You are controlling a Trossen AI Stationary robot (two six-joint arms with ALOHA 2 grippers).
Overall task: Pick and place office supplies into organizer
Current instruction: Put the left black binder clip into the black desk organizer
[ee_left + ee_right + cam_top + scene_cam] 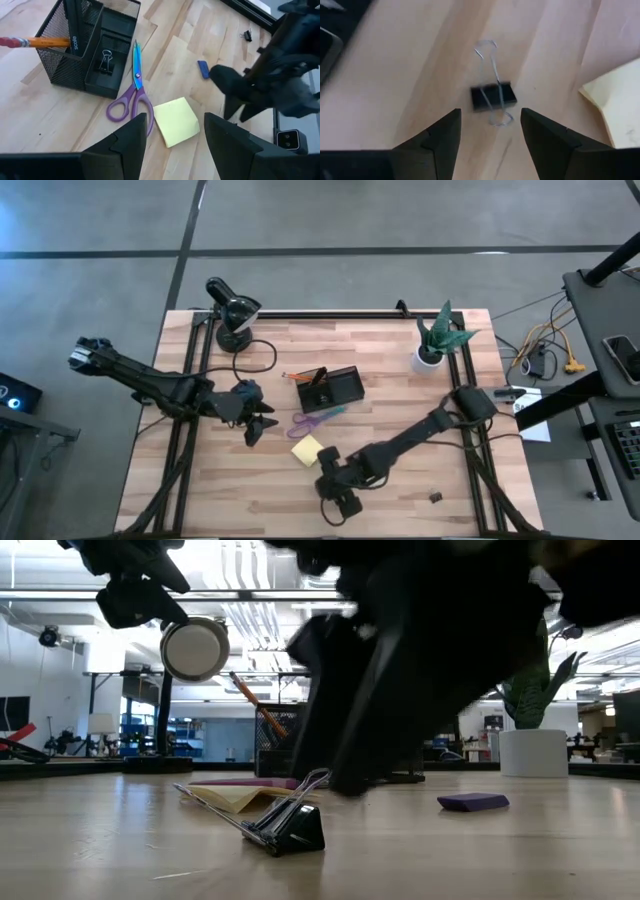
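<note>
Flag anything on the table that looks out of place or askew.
A binder clip lies loose on the wood below the right gripper, whose fingers are open. The scissors, sticky pad and a small purple block lie scattered outside the organizer. A pencil leans out of it.

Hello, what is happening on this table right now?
Two robot arms are sorting office supplies into a black mesh organizer. The right gripper hovers open just above a black binder clip lying on the wood beside the yellow sticky-note pad. The left gripper, open, waits in the air to the left of the purple-handled scissors. One clip is already in the organizer.
</note>
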